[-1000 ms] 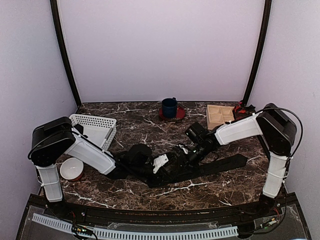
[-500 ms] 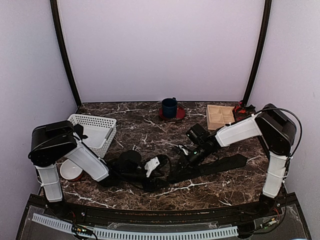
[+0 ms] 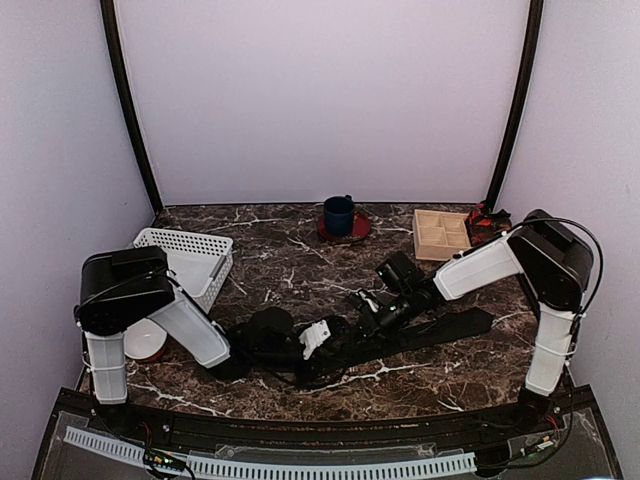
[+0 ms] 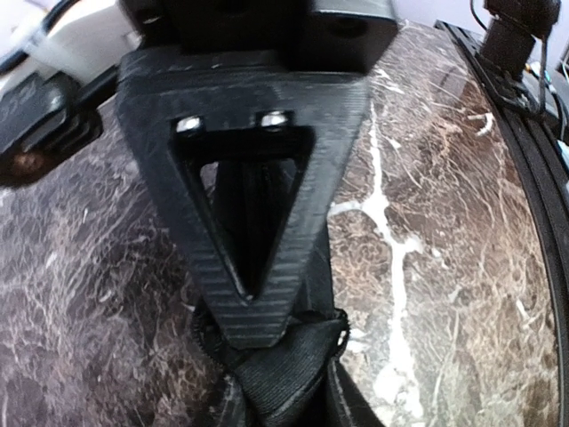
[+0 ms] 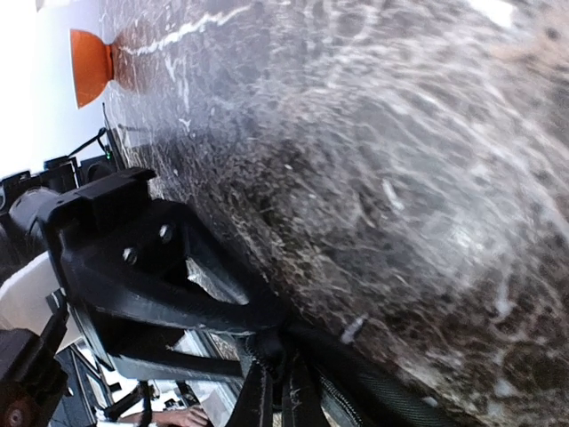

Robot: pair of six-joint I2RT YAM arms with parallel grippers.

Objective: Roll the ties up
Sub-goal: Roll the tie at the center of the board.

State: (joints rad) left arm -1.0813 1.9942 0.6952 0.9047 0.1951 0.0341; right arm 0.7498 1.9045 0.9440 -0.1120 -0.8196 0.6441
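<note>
1. Well, my left gripper (image 4: 253, 331) has its jaws drawn close together. The tips pinch a bunched fold of the tie (image 3: 455, 327), and the cloth puckers right under them.
2. My right gripper (image 5: 267, 345) is clamped tight on the same tie. A narrow band of it leaves the tips and runs off along the table (image 3: 290, 265).
3. From above, my two grippers sit near each other around the middle of the table. The left one is closer to the front edge, and the right one is just beyond it and to its right.
4. The tie lies on the table with its long axis running across from left to right, angling a little away from me toward the right. Its long flat stretch runs out past my right gripper. A darker heap sits on my left arm's side, and I cannot tell how much of that is tie and how much is arm or cable.
5. I see no neat coil, so I judge the roll barely begun.
6. The free length lies to the right, so I judge that the roll has to travel along that axis toward that end. My right arm is nearer to it, and my left is better placed to hold the core.
</note>
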